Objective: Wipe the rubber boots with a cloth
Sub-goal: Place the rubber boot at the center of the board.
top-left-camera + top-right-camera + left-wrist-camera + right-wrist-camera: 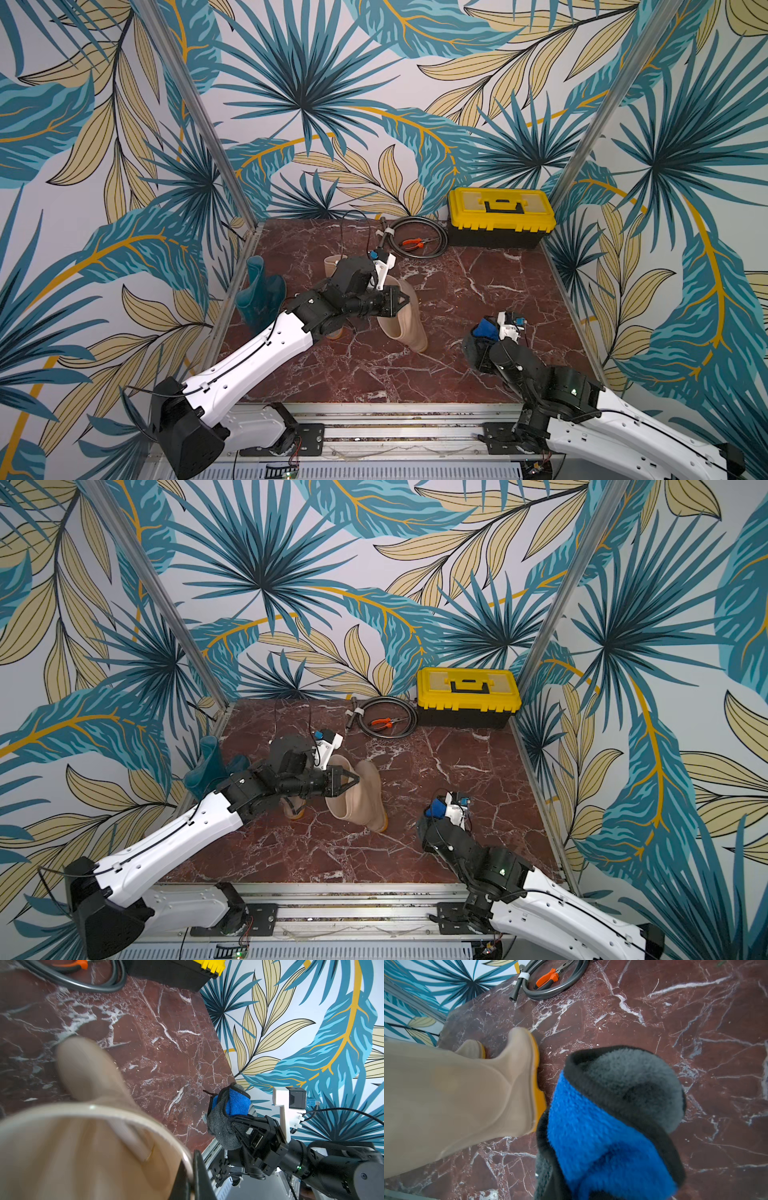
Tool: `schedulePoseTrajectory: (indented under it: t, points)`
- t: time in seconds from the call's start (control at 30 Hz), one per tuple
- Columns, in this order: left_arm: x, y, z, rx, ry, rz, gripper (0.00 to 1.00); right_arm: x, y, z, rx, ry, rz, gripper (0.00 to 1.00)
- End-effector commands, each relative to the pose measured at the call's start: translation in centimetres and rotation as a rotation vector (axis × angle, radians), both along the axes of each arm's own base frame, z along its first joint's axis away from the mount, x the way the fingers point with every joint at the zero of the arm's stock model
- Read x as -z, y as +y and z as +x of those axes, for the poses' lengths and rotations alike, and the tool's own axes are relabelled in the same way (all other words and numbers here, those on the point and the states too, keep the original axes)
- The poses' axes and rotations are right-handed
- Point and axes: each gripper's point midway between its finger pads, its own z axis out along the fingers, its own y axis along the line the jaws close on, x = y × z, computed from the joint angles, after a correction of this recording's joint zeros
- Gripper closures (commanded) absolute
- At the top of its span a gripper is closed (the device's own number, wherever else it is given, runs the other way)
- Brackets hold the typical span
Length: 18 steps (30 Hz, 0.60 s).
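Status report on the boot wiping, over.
Left gripper shut on beige boot at its top rim. Right gripper shut on cloth, cloth off the boot. Only bare marble top between them.

Bare marble (451,295) between boot (405,326) and cloth (473,347) (toolbox (500,216) behind).

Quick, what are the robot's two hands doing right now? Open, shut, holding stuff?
Left gripper: shut on the beige boot, at its top rim.
Right gripper: shut on the grey-and-blue cloth.
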Motion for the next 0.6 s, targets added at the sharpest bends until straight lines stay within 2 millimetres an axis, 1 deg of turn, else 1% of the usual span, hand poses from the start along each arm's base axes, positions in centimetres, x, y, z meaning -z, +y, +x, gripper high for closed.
schedulePoseTrajectory:
  t: [0.0,0.2,0.3,0.4,0.43,0.57]
  points:
    - [-3.2,1.2,0.0,-0.038,-0.124,0.008,1.00,-0.2,0.6,0.4,-0.056,-0.009,-0.080,1.00]
    - [-2.1,3.1,-0.9,-0.083,-0.115,0.067,1.00,1.8,3.8,1.1,-0.119,0.034,-0.035,1.00]
    - [-1.5,3.4,-1.3,-0.079,-0.111,0.078,1.00,2.4,5.2,1.4,-0.143,0.056,-0.009,1.00]
    - [-0.4,2.5,-1.3,-0.052,-0.082,0.095,1.00,2.6,5.5,1.7,-0.144,0.070,-0.022,1.00]
    - [0.0,2.0,-1.3,-0.039,-0.074,0.105,1.00,2.6,5.4,1.7,-0.139,0.070,-0.025,1.00]
    - [1.5,-0.8,-1.0,0.021,-0.045,0.145,1.00,2.2,4.0,1.5,-0.099,0.061,-0.040,1.00]
